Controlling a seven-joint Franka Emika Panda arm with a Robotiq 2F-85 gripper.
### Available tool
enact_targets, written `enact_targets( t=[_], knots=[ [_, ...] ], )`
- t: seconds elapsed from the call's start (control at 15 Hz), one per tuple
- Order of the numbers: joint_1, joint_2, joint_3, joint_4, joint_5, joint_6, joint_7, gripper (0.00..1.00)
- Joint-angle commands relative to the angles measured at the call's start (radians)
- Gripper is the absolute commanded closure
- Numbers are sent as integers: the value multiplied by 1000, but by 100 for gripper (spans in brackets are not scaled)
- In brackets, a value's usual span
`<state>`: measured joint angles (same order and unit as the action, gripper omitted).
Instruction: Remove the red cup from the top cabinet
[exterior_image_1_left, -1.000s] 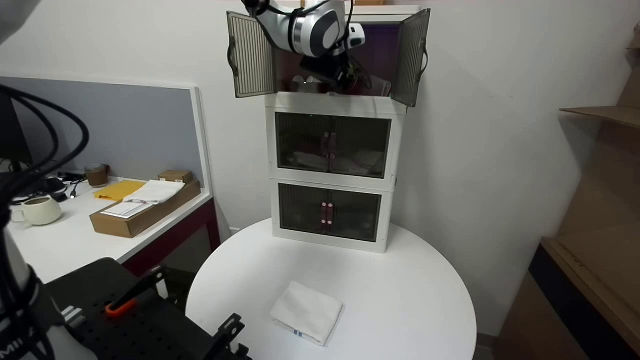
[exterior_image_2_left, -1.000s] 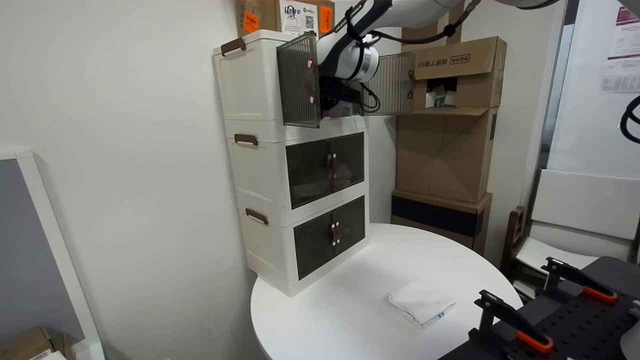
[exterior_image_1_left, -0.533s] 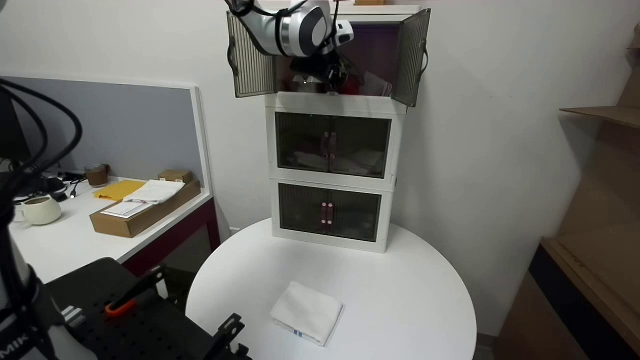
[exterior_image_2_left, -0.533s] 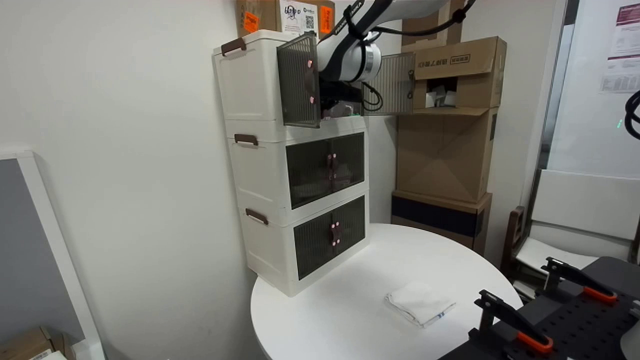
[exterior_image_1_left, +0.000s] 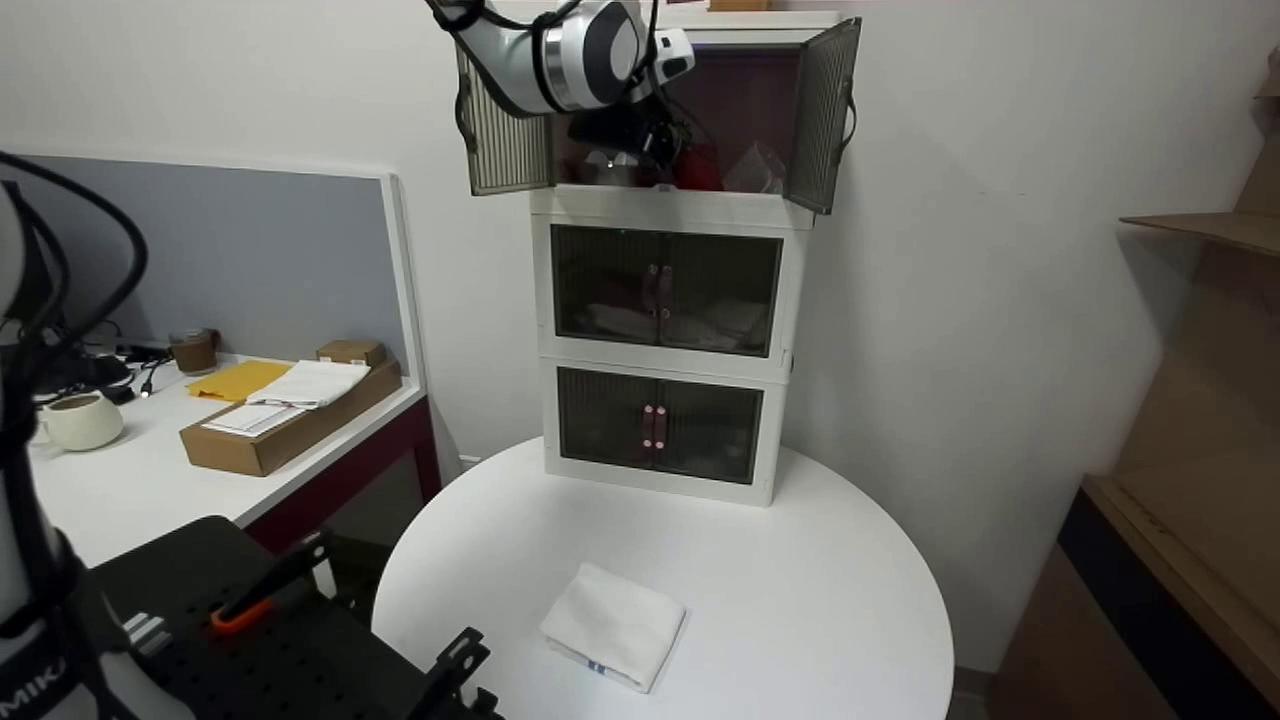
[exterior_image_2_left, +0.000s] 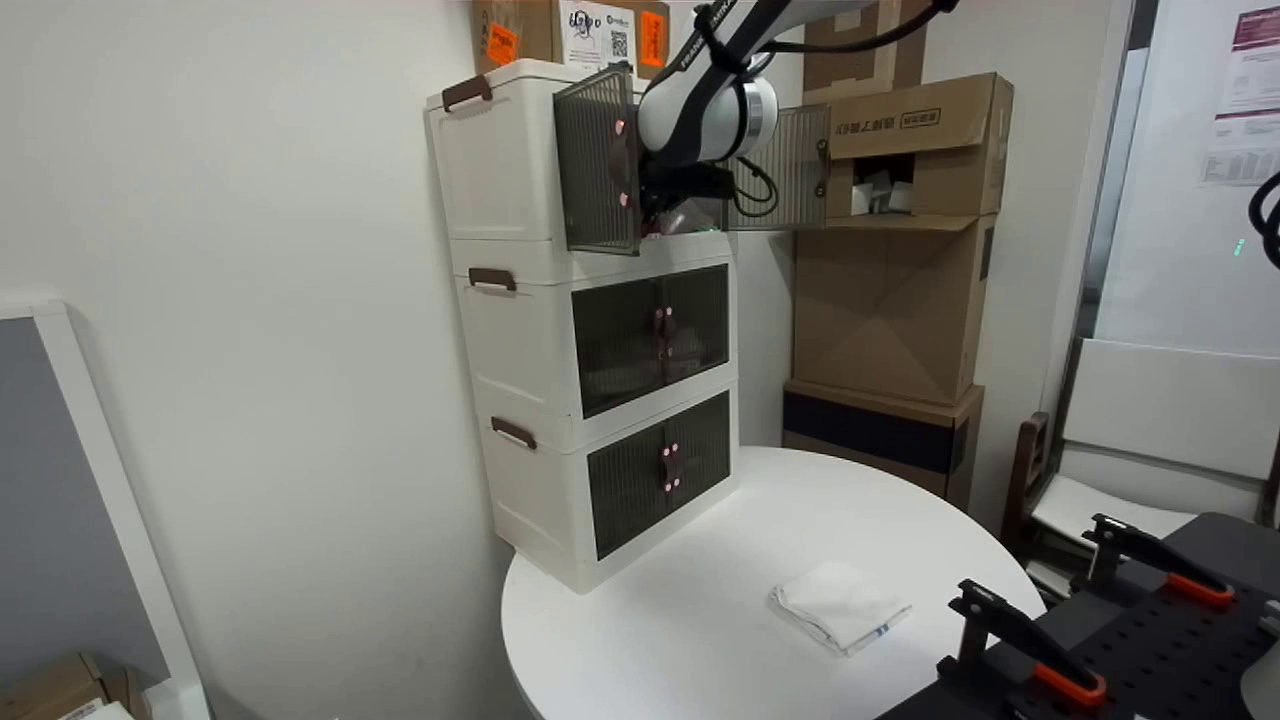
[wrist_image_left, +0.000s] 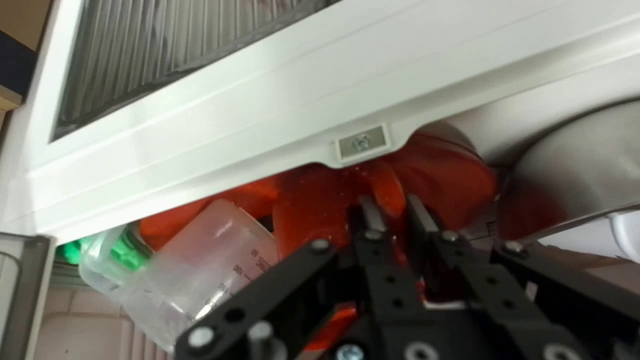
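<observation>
The top cabinet's sill (exterior_image_1_left: 670, 207) and its two open doors show in both exterior views. The red cup (exterior_image_1_left: 697, 168) is inside, just behind the sill, partly covered by the gripper. In the wrist view the red cup (wrist_image_left: 315, 220) fills the middle, its upper part hidden by the white sill (wrist_image_left: 300, 100). My gripper (wrist_image_left: 392, 205) has its fingers close together on either side of a red strip that looks like the cup's handle; it appears shut on it. In an exterior view the gripper (exterior_image_1_left: 665, 160) is dark and low in the opening.
A clear measuring cup (wrist_image_left: 215, 265) lies against the red cup, with a green item (wrist_image_left: 127, 252) beyond. A metal bowl (wrist_image_left: 575, 165) stands on the other side. The open doors (exterior_image_1_left: 835, 110) flank the arm. A folded white towel (exterior_image_1_left: 615, 625) lies on the round table (exterior_image_1_left: 800, 560).
The arm and gripper have shifted left in an exterior view and slightly outward from the cabinet. More of the red cup and the clear cup shows now. The doors have not moved.
</observation>
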<state>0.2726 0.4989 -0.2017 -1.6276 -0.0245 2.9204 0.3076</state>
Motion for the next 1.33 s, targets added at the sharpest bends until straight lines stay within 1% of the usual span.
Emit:
enact_targets(
  t=[0.0,0.13,0.2,0.27,0.4,0.47,0.73,0.87,0.93,1.07,1.27],
  knots=[
    [52,-75,-45,-92,-22,53,49,95],
    [64,-102,-48,-116,-15,81,50,95],
    [74,-112,-58,-125,-18,99,60,95],
    [95,-122,-82,-131,-27,116,83,95],
    [107,-147,-89,-147,-21,133,81,95],
    [117,-158,-99,-155,-24,132,81,95],
    [144,-208,-136,-210,-47,48,67,95],
    [172,-232,-186,-253,-82,17,98,95],
    [190,-244,-223,-278,-107,5,123,95],
    [234,-264,-310,-320,-181,-13,209,95],
    [309,-292,-453,-375,-326,-40,378,95]
  ],
)
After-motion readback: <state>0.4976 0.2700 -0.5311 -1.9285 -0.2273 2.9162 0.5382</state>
